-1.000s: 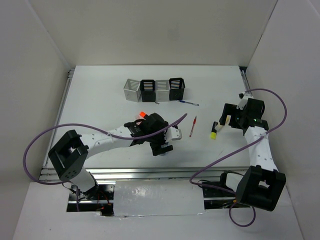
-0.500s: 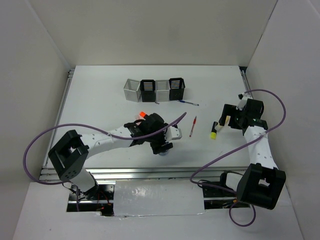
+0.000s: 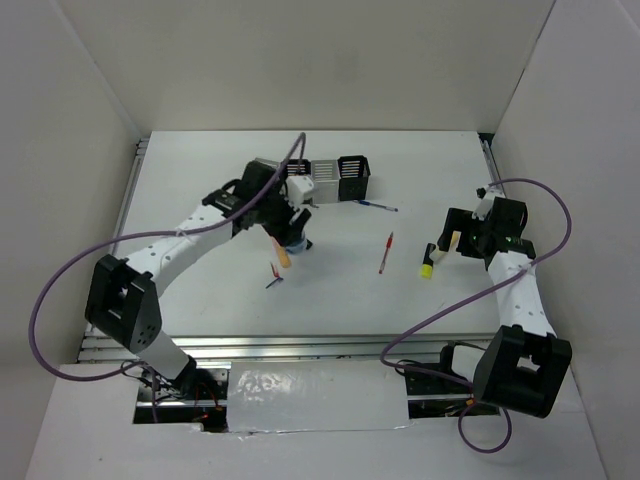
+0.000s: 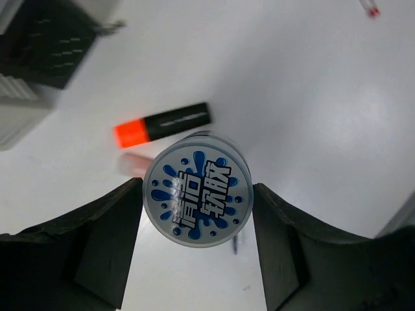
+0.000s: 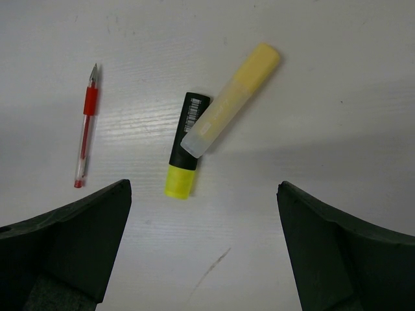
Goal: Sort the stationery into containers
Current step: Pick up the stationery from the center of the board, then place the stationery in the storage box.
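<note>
**Left claw pinches the disc by the cups; right claw spread above two markers**

Only the left wrist view shows the grip. The round blue-grey disc (image 4: 196, 194), its face printed with blue splashes and lettering, sits squeezed between both fingers (image 4: 97, 253) of the left gripper (image 4: 196, 195), clear of the table (image 4: 311, 97). Under it, left of centre, lies the orange-black highlighter (image 4: 162, 124). The containers (image 4: 39, 45) blur into the upper left corner.

From overhead that disc is nearly hidden under the wrist. This view adds the tiny red-blue piece (image 3: 274, 276) lower left of the claw and the thin blue pen (image 3: 376, 206) right of the cups.

The right wrist view shows the peach marker (image 5: 230, 100), pale here, lying slantwise across the black end of the yellow-black highlighter (image 5: 185, 152). The thin red pen (image 5: 85, 133) lies apart at left.

The left arm (image 3: 170, 250) stretches from lower left up to centre, its wrist bent down in front of the row and covering its left end. The right arm (image 3: 515, 290) rises along the right edge, and the right gripper (image 3: 455, 238), jaws spread wide, hangs over the markers holding nothing.
</note>
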Robot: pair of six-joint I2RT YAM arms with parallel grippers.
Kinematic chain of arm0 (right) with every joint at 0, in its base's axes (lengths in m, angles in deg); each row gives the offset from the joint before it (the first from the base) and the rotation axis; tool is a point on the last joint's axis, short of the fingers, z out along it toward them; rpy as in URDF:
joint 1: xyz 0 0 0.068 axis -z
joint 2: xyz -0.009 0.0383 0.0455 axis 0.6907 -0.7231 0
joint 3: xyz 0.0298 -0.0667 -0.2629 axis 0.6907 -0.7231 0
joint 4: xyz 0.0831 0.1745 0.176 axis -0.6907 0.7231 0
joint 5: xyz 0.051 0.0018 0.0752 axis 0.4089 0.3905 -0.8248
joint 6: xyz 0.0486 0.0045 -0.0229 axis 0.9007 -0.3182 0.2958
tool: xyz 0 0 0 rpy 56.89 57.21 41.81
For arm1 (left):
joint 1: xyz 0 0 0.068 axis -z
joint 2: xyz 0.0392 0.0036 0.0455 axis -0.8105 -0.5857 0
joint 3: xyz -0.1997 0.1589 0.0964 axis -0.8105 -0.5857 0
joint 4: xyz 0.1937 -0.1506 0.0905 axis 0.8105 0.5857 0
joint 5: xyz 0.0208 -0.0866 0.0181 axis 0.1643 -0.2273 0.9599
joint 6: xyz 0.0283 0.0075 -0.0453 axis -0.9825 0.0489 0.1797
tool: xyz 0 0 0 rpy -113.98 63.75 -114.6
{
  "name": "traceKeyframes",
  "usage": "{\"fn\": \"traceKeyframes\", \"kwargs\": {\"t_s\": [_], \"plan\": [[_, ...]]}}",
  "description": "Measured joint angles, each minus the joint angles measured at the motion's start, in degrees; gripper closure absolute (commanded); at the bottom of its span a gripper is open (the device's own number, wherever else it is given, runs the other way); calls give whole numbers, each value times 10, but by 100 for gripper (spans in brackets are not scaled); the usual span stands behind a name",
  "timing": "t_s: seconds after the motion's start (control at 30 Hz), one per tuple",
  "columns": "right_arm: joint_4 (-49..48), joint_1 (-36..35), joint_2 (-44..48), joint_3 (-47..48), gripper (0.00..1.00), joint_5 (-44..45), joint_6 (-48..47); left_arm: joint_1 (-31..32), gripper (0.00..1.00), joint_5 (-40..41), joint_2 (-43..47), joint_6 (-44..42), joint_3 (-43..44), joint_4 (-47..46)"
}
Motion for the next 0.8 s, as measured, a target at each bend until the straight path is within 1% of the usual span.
{"fn": "traceKeyframes", "kwargs": {"t_s": [0.23,0.47,0.67,0.8], "plan": [[-4,0,-16,0,0,0,0,-94,100,67,9,30,108,31],[-4,0,-18,-1,0,0,0,-168,100,133,-7,73,178,2],[-5,0,-18,-4,0,0,0,-176,100,149,-68,85,216,-24],[-6,0,-18,-7,0,0,0,-174,100,150,-99,88,218,-35]]}}
